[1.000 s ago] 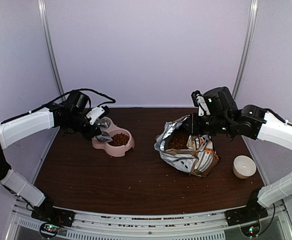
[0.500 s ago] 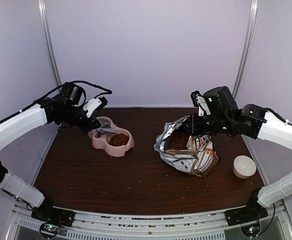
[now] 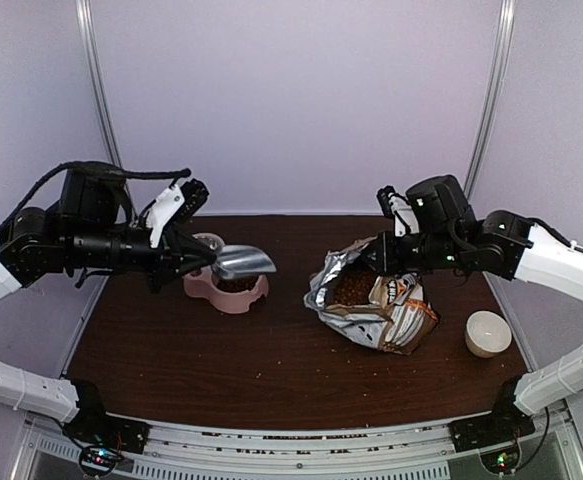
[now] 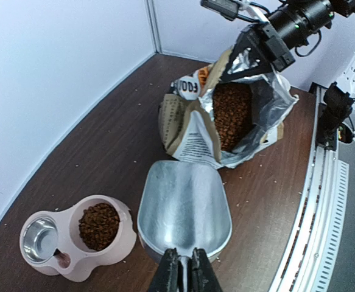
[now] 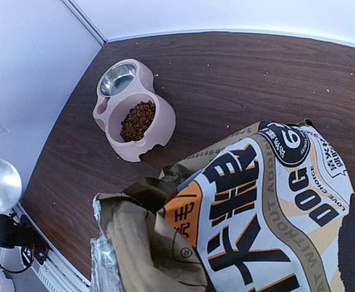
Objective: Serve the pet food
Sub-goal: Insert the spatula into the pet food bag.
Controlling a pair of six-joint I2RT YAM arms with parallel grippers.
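The pet food (image 4: 231, 112) is a brown kibble mass inside the open foil-lined bag (image 3: 376, 300), which lies right of centre. More kibble (image 4: 99, 226) fills one basin of the pink feeder (image 3: 233, 297). My left gripper (image 4: 183, 267) is shut on the handle of the shiny metal scoop (image 4: 184, 207). It holds the scoop empty and level above the table, between feeder and bag. In the top view the scoop (image 3: 243, 262) hangs over the feeder. My right gripper (image 3: 383, 252) pinches the bag's upper rim and holds the mouth open. Its fingers are hidden in the right wrist view.
A small white bowl (image 3: 488, 333) stands at the right, near the bag. The feeder's other basin holds an empty steel cup (image 4: 38, 239). Loose crumbs dot the brown table (image 3: 271, 370). White walls close in the left, back and right sides.
My left arm has lifted the scoop out of the feeder and swung it up and right. The scoop is now level and points toward the bag. The right arm has barely moved.
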